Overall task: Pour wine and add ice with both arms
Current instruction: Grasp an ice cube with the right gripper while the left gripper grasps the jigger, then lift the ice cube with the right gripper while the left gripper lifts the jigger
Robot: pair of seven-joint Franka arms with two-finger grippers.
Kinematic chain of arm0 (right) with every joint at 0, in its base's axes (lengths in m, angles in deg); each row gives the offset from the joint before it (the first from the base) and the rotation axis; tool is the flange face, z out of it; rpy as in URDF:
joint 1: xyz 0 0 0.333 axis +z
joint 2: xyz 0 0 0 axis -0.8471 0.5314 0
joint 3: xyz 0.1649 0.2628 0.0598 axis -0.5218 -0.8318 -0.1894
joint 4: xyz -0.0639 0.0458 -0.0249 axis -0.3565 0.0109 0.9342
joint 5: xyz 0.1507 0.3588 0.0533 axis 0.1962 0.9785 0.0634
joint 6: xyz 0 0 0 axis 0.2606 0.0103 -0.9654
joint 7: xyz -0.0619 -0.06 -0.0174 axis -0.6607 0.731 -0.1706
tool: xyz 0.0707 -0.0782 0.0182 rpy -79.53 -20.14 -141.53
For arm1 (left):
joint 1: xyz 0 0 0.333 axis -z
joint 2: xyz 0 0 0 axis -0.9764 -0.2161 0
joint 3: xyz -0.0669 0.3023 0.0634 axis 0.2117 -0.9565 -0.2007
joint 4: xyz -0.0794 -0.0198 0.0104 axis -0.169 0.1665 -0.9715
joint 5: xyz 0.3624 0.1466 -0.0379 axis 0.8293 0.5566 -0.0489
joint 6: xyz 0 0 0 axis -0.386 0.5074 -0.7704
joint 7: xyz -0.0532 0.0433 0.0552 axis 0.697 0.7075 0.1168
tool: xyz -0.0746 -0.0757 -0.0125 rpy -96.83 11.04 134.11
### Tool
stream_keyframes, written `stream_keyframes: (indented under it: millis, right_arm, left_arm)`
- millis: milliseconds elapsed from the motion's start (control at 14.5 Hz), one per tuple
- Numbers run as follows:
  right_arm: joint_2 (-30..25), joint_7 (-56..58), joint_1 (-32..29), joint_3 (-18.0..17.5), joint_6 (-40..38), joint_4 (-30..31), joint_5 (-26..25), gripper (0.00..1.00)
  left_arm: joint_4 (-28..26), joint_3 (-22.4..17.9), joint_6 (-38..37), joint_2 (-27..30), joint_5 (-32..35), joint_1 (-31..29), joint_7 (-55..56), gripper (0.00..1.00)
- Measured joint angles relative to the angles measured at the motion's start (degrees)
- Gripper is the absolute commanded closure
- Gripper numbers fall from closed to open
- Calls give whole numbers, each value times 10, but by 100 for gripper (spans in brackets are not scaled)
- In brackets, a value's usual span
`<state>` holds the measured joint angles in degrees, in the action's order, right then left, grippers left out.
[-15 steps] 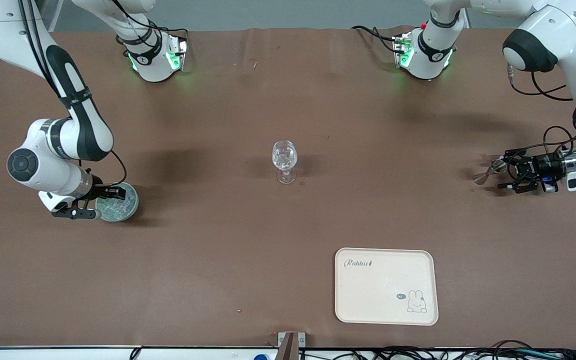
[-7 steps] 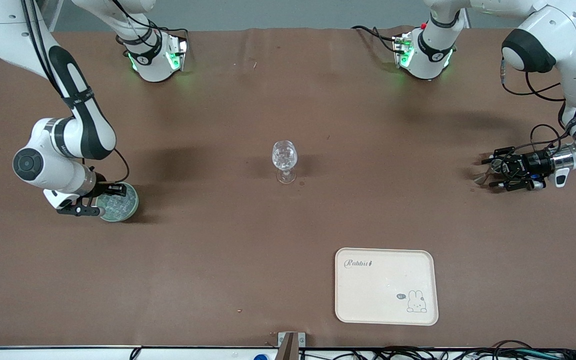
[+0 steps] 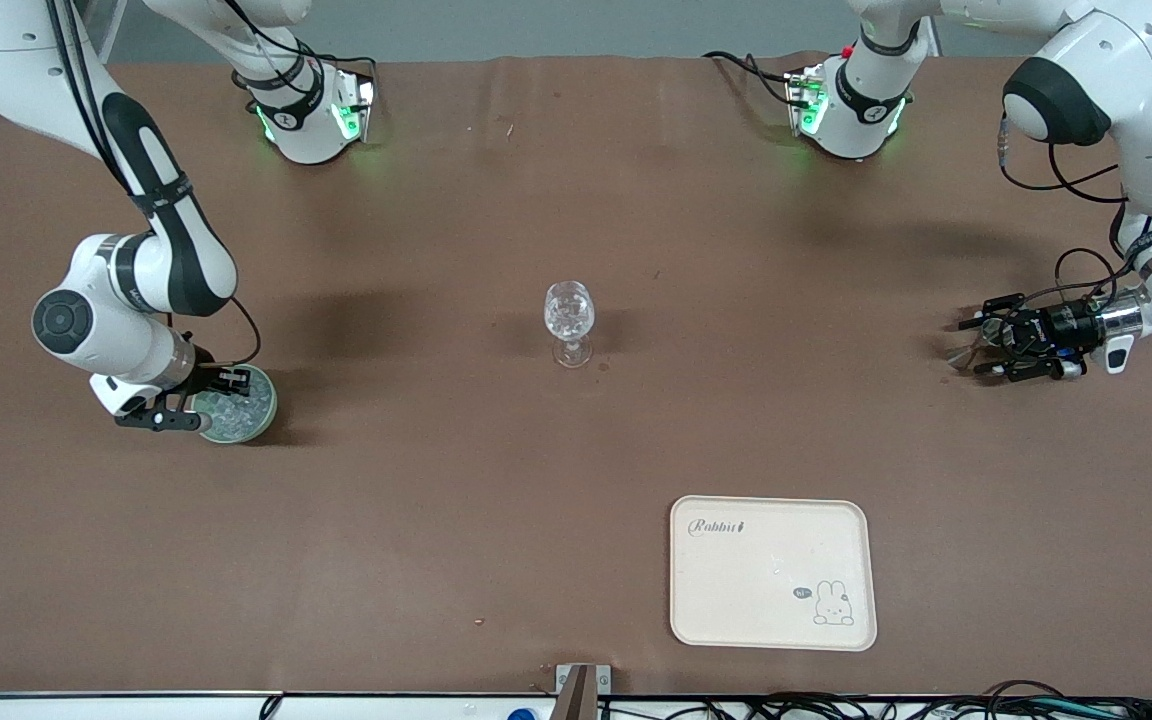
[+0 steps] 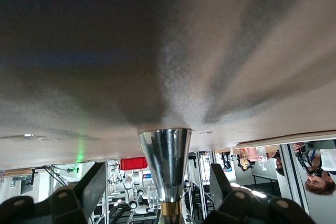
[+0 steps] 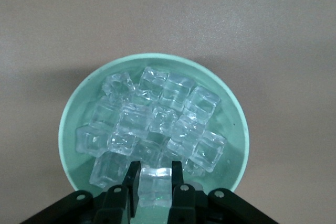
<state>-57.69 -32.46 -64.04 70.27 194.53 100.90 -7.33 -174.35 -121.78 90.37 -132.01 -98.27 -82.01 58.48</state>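
A green bowl [image 3: 241, 405] of ice [image 5: 157, 121] stands toward the right arm's end of the table. My right gripper [image 3: 200, 401] is low over the bowl's rim. In the right wrist view the gripper [image 5: 156, 170] is shut on one clear ice cube [image 5: 156, 187] above the bowl [image 5: 231, 129]. A stemmed glass [image 3: 569, 316] with glinting bits in its cup stands mid-table. My left gripper [image 3: 978, 346] is low at the left arm's end, open, its fingers on either side of a silver cone-shaped metal cup [image 3: 958, 355]. In the left wrist view the left gripper [image 4: 157, 176] does not touch the cup [image 4: 165, 156].
A cream tray [image 3: 772, 572] with a rabbit print lies nearer to the front camera than the glass, toward the left arm's end. The brown table cover [image 3: 556, 480] spreads between the glass, the bowl and the tray. Cables run along the table's front edge.
My left gripper has moved slightly farther over the metal cup, which sits between its fingers. My right arm has shifted slightly while its gripper stays at the bowl.
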Motion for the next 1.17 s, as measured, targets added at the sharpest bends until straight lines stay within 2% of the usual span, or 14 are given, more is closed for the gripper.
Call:
stream_keyframes:
  millis: [69,344,551,620,688,826,964,1170]
  right_arm:
    - [0,0,0,0,0,0,0,92]
    - [0,0,0,0,-19,-8,0,93]
    - [-2,0,-1,0,-121,-72,1,96]
    - [-4,-1,-1,0,-161,-101,1,97]
    - [-6,-1,-1,0,-199,-130,1,98]
    - [-14,-6,-2,1,-254,-174,12,99]
    - [-37,-9,-8,3,-274,-198,28,99]
    - [-104,-11,-15,11,-281,-212,31,99]
  left_arm:
    - [0,0,0,0,-1,0,3,13]
    - [0,3,0,0,-10,1,21,15]
    - [0,6,-3,1,-17,1,31,17]
    - [0,6,-4,1,-18,1,33,22]
    - [0,6,-7,2,-18,1,35,35]
    - [2,5,-17,3,-19,-1,41,36]
    - [3,4,-25,6,-19,-2,42,40]
    - [4,3,-26,10,-19,-3,42,43]
